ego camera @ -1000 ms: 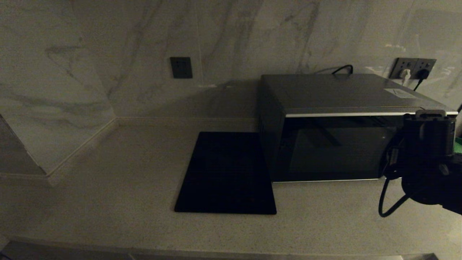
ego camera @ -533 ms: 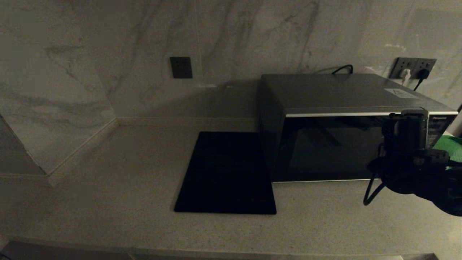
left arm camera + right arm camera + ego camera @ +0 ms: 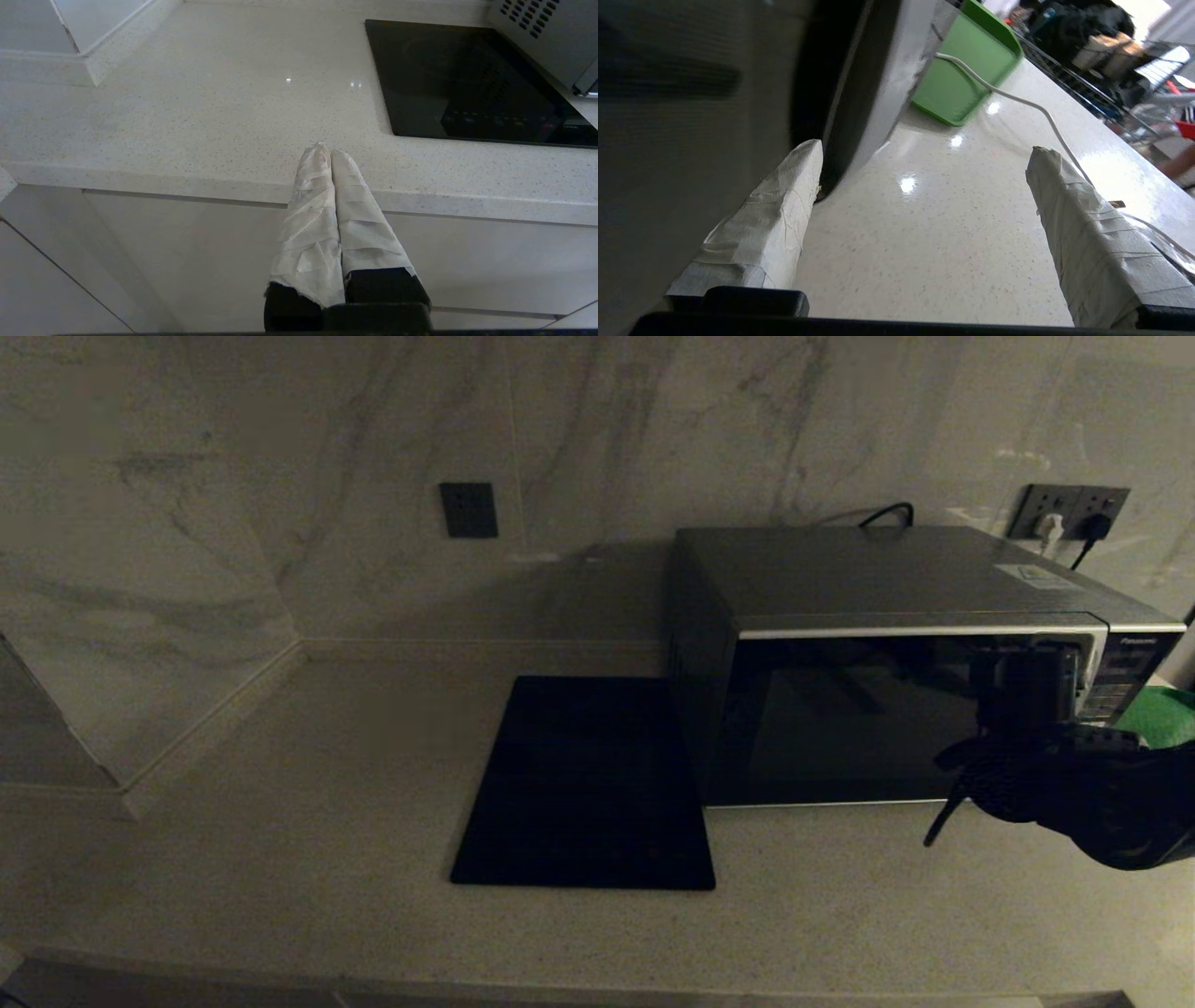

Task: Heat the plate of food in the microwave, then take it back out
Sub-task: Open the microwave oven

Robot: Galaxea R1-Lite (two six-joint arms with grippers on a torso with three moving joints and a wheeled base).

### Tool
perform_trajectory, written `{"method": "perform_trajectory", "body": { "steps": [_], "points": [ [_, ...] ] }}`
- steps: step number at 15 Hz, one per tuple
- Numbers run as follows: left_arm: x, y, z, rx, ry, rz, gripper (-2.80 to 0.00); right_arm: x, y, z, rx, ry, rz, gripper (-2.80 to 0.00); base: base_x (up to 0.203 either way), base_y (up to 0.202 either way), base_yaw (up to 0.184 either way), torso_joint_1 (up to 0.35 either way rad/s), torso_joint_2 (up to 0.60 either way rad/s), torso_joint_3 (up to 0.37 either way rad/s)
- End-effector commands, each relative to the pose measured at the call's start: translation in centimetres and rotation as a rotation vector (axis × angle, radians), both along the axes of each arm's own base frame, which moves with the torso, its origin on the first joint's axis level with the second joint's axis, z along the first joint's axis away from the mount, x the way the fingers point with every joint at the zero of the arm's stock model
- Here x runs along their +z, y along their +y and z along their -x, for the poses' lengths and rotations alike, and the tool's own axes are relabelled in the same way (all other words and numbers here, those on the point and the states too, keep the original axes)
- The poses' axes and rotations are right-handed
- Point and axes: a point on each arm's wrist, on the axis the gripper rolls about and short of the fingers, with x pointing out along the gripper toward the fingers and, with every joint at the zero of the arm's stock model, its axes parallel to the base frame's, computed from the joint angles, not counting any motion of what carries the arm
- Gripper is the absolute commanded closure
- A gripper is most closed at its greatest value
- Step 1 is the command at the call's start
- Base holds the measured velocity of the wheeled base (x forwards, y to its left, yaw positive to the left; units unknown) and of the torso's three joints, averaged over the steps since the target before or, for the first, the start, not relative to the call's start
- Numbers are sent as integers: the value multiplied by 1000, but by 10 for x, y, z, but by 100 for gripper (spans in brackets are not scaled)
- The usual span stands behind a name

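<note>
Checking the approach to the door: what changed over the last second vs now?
The right arm swung leftward and lower across the microwave front, uncovering the button panel and the green tray. The right tool is open with nothing between its fingers, one finger close to the door edge. Unchanged: door shut, black cooktop in place, left tool shut and parked at the counter edge.

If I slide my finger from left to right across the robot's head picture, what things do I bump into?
Dark wall switch plate → flat black cooktop → microwave → right end effector in front of the microwave's right end → green tray at the picture's right edge.
</note>
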Motion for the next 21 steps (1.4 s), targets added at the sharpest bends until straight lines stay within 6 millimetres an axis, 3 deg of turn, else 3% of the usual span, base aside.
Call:
{"method": "perform_trajectory", "body": {
  "steps": [1, 21],
  "points": [
    [0, 0, 0, 1, 0, 1, 0, -7, -8, -7, -30, 10, 2, -280, 0, 0, 0, 0, 0, 0],
    [0, 0, 0, 1, 1, 1, 0, -17, -51, -30, -89, -9, -28, -280, 0, 0, 0, 0, 0, 0]
  ]
}}
